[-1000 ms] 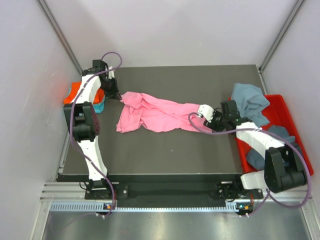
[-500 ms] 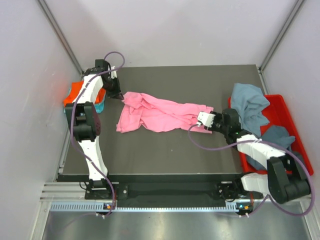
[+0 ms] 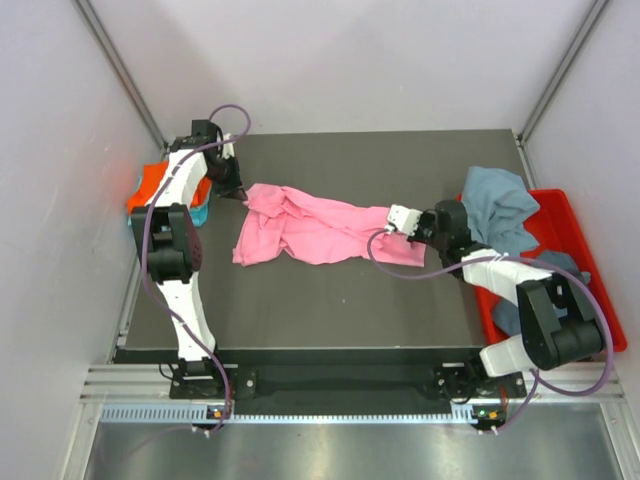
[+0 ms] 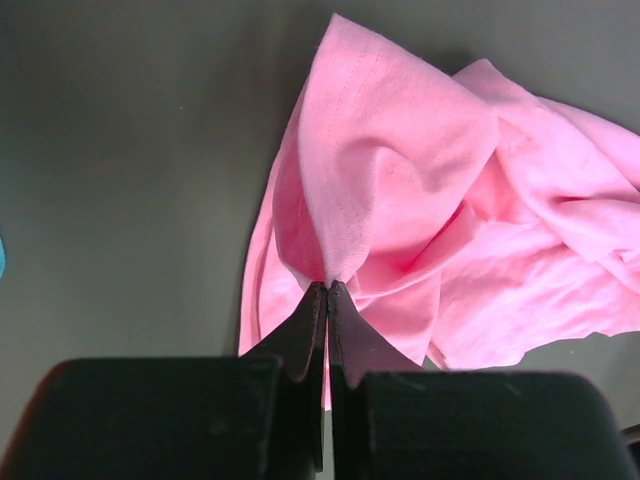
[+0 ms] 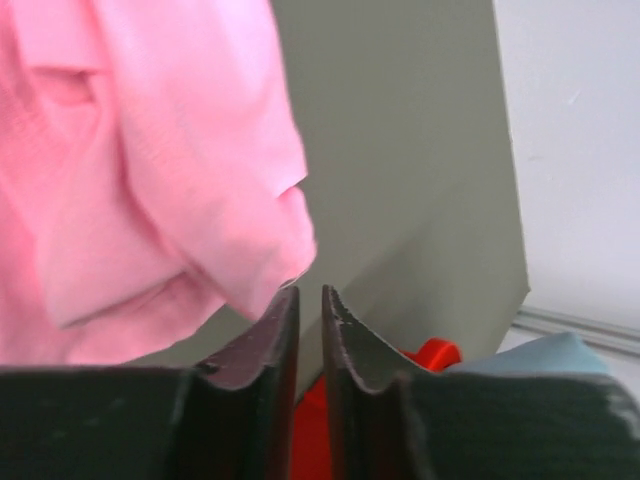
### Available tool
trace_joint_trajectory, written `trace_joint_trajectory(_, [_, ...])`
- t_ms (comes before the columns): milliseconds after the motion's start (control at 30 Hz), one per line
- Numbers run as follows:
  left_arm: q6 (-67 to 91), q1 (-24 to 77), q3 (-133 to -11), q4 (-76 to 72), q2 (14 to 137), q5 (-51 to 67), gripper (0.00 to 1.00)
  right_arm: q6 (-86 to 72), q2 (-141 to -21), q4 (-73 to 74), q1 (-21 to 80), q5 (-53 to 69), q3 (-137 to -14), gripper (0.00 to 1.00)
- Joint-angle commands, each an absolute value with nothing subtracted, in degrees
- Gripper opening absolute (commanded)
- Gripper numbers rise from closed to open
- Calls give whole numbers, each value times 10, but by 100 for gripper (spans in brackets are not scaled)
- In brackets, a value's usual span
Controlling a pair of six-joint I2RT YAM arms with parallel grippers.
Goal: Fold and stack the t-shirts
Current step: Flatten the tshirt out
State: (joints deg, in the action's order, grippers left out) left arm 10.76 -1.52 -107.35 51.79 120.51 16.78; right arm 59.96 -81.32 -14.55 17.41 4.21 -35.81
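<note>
A large pink t-shirt lies crumpled across the middle of the dark table. My left gripper is shut on its far left corner, and the cloth bunches at the pinched tips. My right gripper is at the shirt's right end. Its jaws stand a narrow gap apart with nothing between them. A pink fold touches the outside of the left fingertip.
A red bin stands at the table's right edge, with a grey-blue t-shirt draped over its rim and a darker one inside. Orange and teal shirts lie at the left edge, beside the left arm.
The right gripper has shifted along the pink shirt's right end and its jaws have narrowed from about half open to a slim gap. The left gripper has kept its hold and place.
</note>
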Motion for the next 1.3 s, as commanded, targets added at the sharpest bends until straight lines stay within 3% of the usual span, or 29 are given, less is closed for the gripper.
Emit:
trace_joint_trajectory(0, [106, -13, -1072, 501, 1172, 166, 0, 578, -823, -182, 184, 38, -401, 13])
trace_joint_trajectory(133, [108, -14, -1079, 500, 1181, 171, 0, 564, -817, -168, 187, 35, -413, 0])
trace_joint_trajectory(200, [110, -14, -1083, 501, 1184, 172, 0, 551, -810, -153, 187, 33, -426, 0])
trace_joint_trajectory(233, [110, -14, -1083, 501, 1185, 173, 0, 547, -807, -133, 185, 33, -430, 17])
trace_joint_trajectory(333, [111, -14, -1085, 500, 1186, 173, 0, 538, -795, -74, 182, 50, -441, 39])
trace_joint_trajectory(467, [111, -14, -1085, 499, 1187, 173, 0, 492, -799, 25, 170, 102, -493, 43])
trace_joint_trajectory(933, [109, -13, -1084, 499, 1186, 170, 0, 492, -839, 137, 162, 120, -537, 47])
trace_joint_trajectory(1267, [112, -11, -1085, 496, 1189, 169, 0, 503, -837, 101, 157, 105, -499, 45])
